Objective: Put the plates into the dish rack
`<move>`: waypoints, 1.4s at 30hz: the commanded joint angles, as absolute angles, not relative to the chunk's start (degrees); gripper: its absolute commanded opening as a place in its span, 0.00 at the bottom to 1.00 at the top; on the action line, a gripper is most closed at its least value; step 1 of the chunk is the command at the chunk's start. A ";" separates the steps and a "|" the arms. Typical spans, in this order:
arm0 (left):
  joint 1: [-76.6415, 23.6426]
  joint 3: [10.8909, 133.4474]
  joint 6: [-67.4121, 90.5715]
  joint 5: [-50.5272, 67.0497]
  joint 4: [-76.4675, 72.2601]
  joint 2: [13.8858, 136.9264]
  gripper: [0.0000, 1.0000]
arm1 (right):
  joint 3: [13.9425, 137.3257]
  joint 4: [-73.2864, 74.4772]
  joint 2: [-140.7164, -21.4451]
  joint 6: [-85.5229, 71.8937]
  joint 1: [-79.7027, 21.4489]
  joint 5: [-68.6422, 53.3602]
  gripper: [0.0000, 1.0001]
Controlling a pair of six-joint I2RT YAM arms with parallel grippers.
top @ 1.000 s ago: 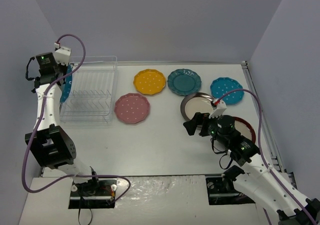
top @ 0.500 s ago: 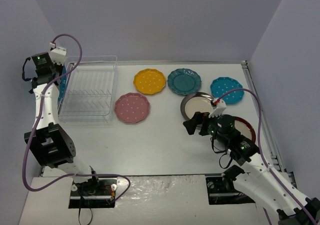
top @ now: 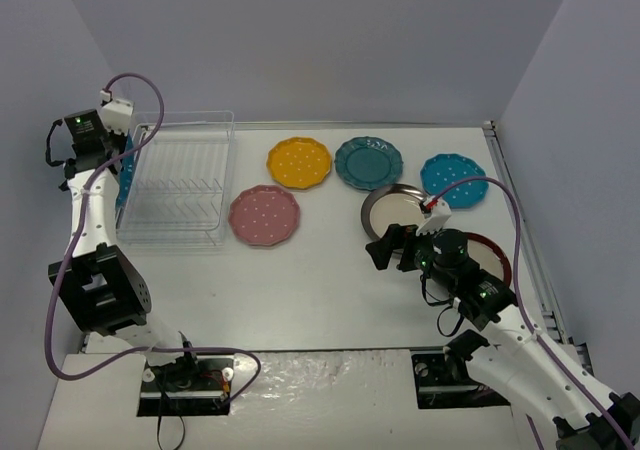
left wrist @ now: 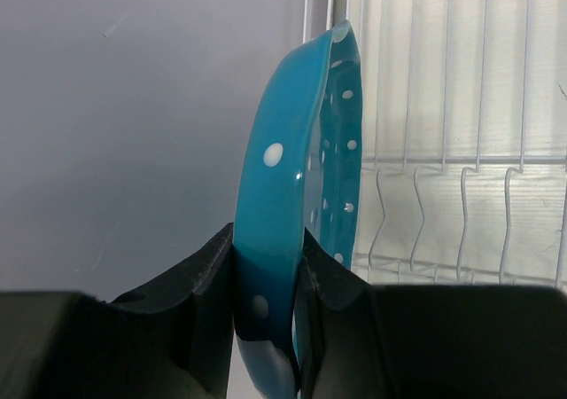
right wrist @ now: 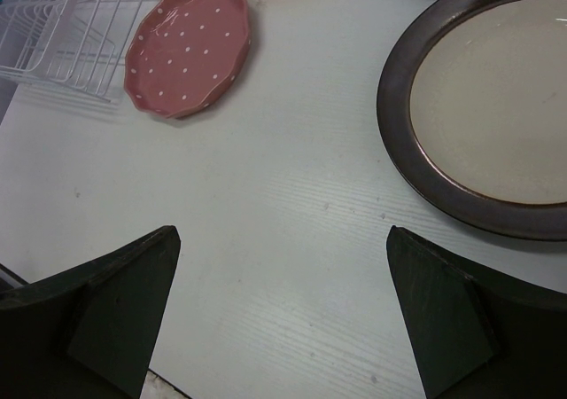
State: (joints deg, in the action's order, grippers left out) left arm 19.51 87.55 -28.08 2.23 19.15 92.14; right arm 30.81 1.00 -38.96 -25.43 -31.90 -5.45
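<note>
My left gripper is shut on the rim of a bright blue dotted plate, held on edge at the left side of the dish rack. In the top view the plate shows just outside the rack's left wall, below my left gripper. My right gripper is open and empty over bare table. On the table lie the pink plate, yellow plate, dark teal plate, a second blue plate and two dark-rimmed plates.
The rack holds no plates among its white tines. The side wall stands close to the rack's left. In the right wrist view the pink plate is ahead to the left and a dark-rimmed plate ahead to the right.
My left gripper has shifted a little to the left with the blue plate, off the rack's left edge. The right arm has not moved.
</note>
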 commanded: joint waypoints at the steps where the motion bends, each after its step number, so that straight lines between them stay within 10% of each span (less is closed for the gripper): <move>1: 20.30 89.15 -28.15 2.11 8.78 90.58 0.00 | 31.03 -3.08 -39.24 -24.87 -31.64 -5.54 1.00; 17: 20.34 83.98 -23.05 2.30 5.77 93.24 0.01 | 30.80 -3.08 -39.29 -25.09 -31.64 -5.32 1.00; 36: 20.81 84.54 -13.84 -0.79 3.53 89.79 0.94 | 31.83 -0.77 -36.77 -28.09 -31.64 -4.06 1.00; 42: 18.71 92.35 2.27 -2.20 12.28 85.07 0.97 | 33.84 -0.46 -43.07 -31.72 -31.76 -2.26 1.00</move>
